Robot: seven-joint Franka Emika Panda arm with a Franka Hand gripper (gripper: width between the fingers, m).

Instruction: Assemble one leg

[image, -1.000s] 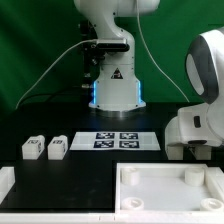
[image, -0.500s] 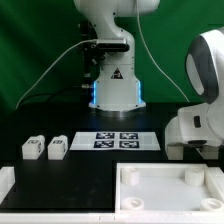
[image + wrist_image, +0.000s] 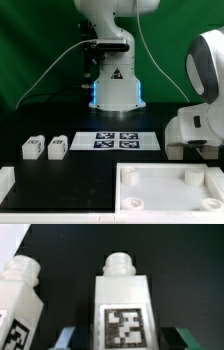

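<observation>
In the wrist view a white leg (image 3: 123,297) with a black-and-white tag and a knobbed tip stands between my gripper's (image 3: 122,339) two fingertips (image 3: 68,336). A dark gap shows on each side of it, but the gripper is closed on the leg. A second, similar leg (image 3: 20,291) stands right beside it. In the exterior view my arm's white hand (image 3: 196,128) is low at the right; its fingers are hidden there, but the ends of these two legs show below it. Two more legs (image 3: 32,149) (image 3: 57,149) stand side by side at the exterior view's left.
The large white tabletop (image 3: 165,200) with corner holes lies at the front right. The marker board (image 3: 117,140) lies in the middle in front of the robot base (image 3: 113,85). A white piece (image 3: 5,182) sits at the front left edge.
</observation>
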